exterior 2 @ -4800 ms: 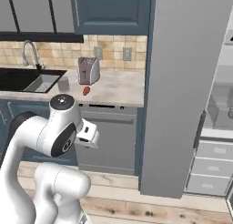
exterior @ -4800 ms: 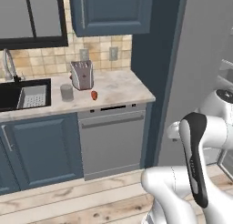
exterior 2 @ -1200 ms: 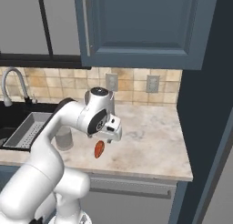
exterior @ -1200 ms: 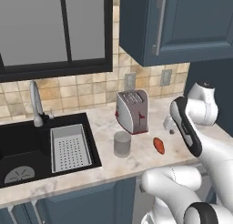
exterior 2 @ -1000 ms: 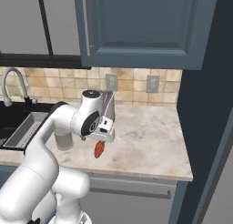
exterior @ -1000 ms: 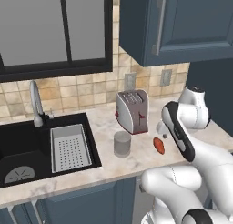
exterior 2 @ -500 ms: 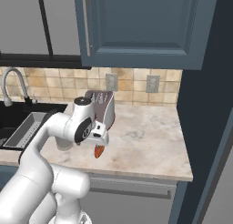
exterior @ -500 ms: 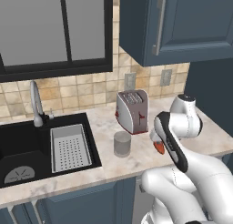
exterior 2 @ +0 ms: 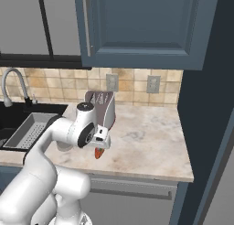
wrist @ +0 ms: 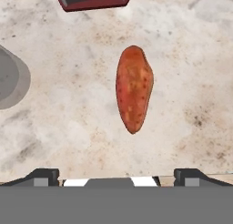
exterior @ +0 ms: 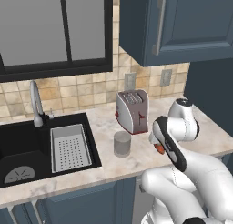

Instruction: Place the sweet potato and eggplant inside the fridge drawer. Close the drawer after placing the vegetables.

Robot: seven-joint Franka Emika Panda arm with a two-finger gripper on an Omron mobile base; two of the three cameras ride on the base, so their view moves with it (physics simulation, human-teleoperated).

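Note:
The sweet potato (wrist: 133,89), an orange-red oblong, lies on the marble counter (exterior 2: 151,137) just in front of the toaster. It also peeks out beside my arm as the sweet potato (exterior: 159,148) and under my hand as the sweet potato (exterior 2: 98,152). My gripper (wrist: 116,175) hangs straight above it, open, with its two tips far apart and nothing between them. From the right base view the gripper (exterior 2: 101,141) sits a little over the vegetable. The eggplant and the fridge drawer are out of view.
A silver and red toaster (exterior: 132,111) stands behind the sweet potato, and a grey cup (exterior: 122,143) is to its left. A black sink (exterior: 22,145) with a drain basket (exterior: 68,145) and a faucet (exterior: 35,104) lies further left. Wall cabinets (exterior 2: 137,27) hang overhead.
Since 4.8 s ago the base drove close to the counter. Over the last second the hand has swung down and in over the sweet potato, which has stayed still.

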